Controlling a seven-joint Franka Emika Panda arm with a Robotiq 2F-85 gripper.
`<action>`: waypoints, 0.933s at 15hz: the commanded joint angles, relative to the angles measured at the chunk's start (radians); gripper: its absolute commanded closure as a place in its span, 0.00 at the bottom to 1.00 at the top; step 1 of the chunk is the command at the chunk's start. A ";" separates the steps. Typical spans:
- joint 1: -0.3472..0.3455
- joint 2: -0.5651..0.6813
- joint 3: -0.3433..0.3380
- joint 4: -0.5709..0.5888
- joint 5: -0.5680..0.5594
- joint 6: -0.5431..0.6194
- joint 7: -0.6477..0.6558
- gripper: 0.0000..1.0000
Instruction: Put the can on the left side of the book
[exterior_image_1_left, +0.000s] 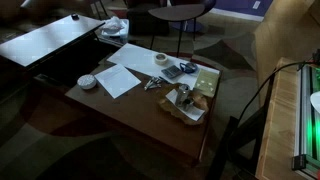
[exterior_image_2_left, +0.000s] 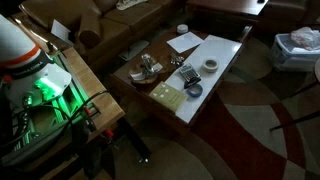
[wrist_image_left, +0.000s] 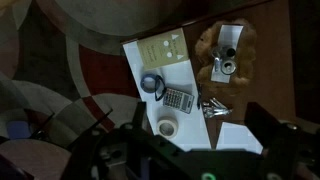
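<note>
The can (wrist_image_left: 227, 67), a small shiny silvery cylinder, rests on a white paper on a brown, rough-edged wooden slab on the wooden table. It also shows in both exterior views (exterior_image_1_left: 183, 96) (exterior_image_2_left: 148, 66). The book (wrist_image_left: 162, 50), thin with a yellowish-green cover, lies flat on a white sheet a short way from the can, and shows in both exterior views (exterior_image_1_left: 207, 82) (exterior_image_2_left: 170, 97). My gripper (wrist_image_left: 196, 122) hangs high above the table, with its two dark fingers wide apart and nothing between them. It is over the calculator and keys, well away from the can. It is not visible in either exterior view.
A dark calculator (wrist_image_left: 178, 99), a pale tape roll (wrist_image_left: 168, 128), a dark ring (wrist_image_left: 152, 84), a bunch of keys (wrist_image_left: 213, 108) and a white paper sheet (wrist_image_left: 240, 135) lie on the table (exterior_image_1_left: 150, 115). A white disc (exterior_image_1_left: 88, 81) sits near one end. Sofas and a second table surround it.
</note>
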 joint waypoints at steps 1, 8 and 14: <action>0.021 0.002 -0.017 0.003 -0.010 -0.005 0.009 0.00; 0.021 0.002 -0.017 0.003 -0.010 -0.005 0.009 0.00; 0.054 0.127 -0.137 -0.080 0.134 0.263 -0.097 0.00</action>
